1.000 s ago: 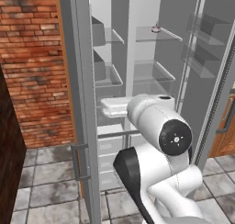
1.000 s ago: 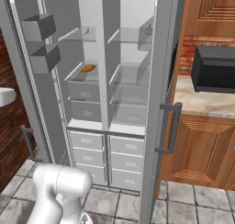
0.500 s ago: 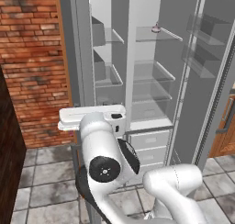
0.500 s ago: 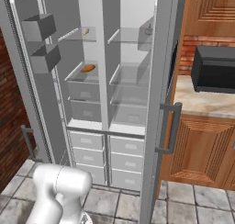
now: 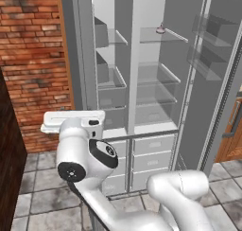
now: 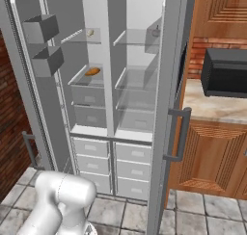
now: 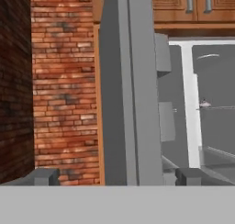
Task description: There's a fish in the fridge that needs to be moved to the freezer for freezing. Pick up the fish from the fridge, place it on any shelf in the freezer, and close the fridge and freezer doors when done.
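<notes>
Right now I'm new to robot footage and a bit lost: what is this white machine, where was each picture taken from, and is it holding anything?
It is a white robot arm on a driving base, facing an open grey fridge and freezer. Two pictures come from base cameras behind the arm, left and right. The third looks along the end effector: its dark tips stand apart, holding nothing, facing the freezer door edge-on beside a brick wall. The fish lies on a glass shelf in the freezer.
</notes>
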